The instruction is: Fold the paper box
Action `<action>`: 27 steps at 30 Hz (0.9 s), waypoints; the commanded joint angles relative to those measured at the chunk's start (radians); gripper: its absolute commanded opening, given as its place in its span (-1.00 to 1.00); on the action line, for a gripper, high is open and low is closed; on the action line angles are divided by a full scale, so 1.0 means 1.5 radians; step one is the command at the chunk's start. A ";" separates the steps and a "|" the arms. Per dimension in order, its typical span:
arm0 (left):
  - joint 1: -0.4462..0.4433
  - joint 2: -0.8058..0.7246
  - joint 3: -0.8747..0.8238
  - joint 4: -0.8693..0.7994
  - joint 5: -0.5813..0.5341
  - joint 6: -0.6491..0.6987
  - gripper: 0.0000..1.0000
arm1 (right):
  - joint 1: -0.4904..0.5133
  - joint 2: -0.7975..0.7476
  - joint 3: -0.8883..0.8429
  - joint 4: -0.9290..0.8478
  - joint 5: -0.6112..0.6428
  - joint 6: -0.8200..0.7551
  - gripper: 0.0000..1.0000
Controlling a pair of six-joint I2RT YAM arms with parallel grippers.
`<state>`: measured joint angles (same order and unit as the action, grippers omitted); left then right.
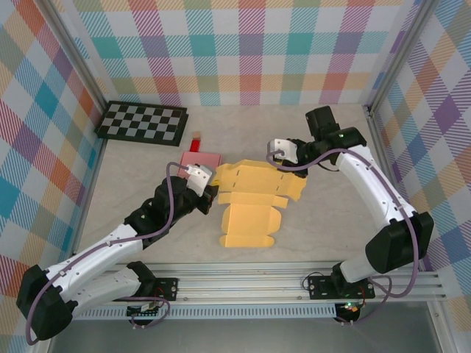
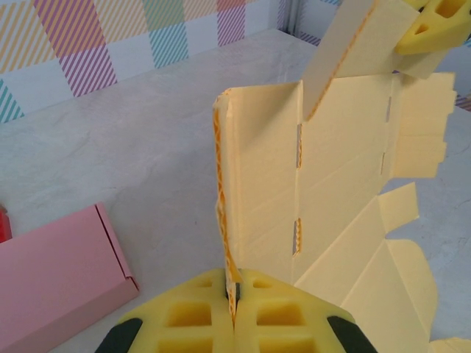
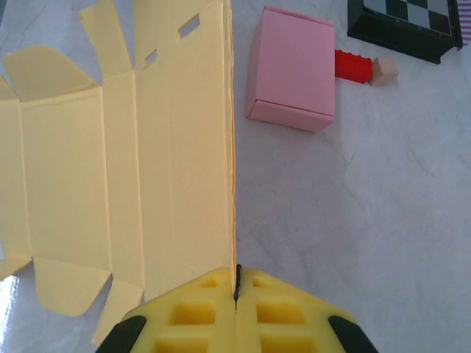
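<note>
Task's thing: the yellow corrugated-card box blank [image 1: 250,213] lies unfolded in the middle of the pale marbled table top [image 1: 331,220], between the two arms. Its near panels are flat and its far end is lifted.

Left gripper [image 2: 233,294]: clenched on the blank's left side panel. The fluted edge rises straight from between the yellow foam pads [image 2: 184,316], so that side is held up.

Right gripper [image 3: 237,283]: pinched tight on an edge panel at the blank's far right. The wrist view shows the panel edge-on, as a thin line running away from the pads.

Why held so: each pincer appears to take one side of the far end, so the open blank can be held up and shifted. Two grips also likely keep the light card from sliding (it has nothing else to brace against).

Step in hand: holding up the open blank's far end and shifting it, by my reading. It looks early, as the end flaps, tabs and slots lie open.

Bystanders: a closed pink paper box [image 1: 200,159] sits just beside the blank's left edge. A small red block [image 1: 196,141] and a beige cube [image 3: 384,70] lie beyond it, and a black-and-white checkerboard panel [image 1: 143,123] lies at the far left. All are apart from the fold.

Risk: the thin card might buckle off its crease or slip from the foam.
</note>
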<state>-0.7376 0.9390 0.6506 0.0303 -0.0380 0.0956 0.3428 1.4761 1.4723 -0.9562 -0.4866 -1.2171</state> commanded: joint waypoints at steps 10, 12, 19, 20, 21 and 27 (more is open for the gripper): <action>-0.007 -0.041 0.004 -0.032 -0.122 -0.102 0.42 | 0.019 -0.080 -0.042 0.049 0.120 -0.007 -1.00; -0.007 -0.063 -0.020 -0.019 -0.117 -0.098 0.41 | 0.020 -0.094 -0.039 0.038 0.104 -0.009 -1.00; 0.065 -0.091 -0.080 0.063 -0.180 -0.070 0.40 | 0.020 -0.123 -0.064 0.039 0.074 -0.030 -1.00; 0.083 -0.090 -0.083 0.084 -0.107 -0.077 0.40 | 0.021 -0.123 -0.062 0.037 0.067 -0.030 -1.00; 0.101 -0.083 -0.086 0.112 -0.036 -0.084 0.41 | 0.021 -0.124 -0.059 0.035 0.058 -0.030 -1.00; 0.110 -0.036 -0.041 0.105 0.102 -0.075 0.43 | 0.038 -0.131 -0.080 0.062 0.087 -0.056 -1.00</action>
<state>-0.5770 0.8719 0.5457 0.1417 -0.0212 -0.0181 0.3782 1.2984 1.3842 -0.8967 -0.3489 -1.2518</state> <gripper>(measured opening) 0.713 0.058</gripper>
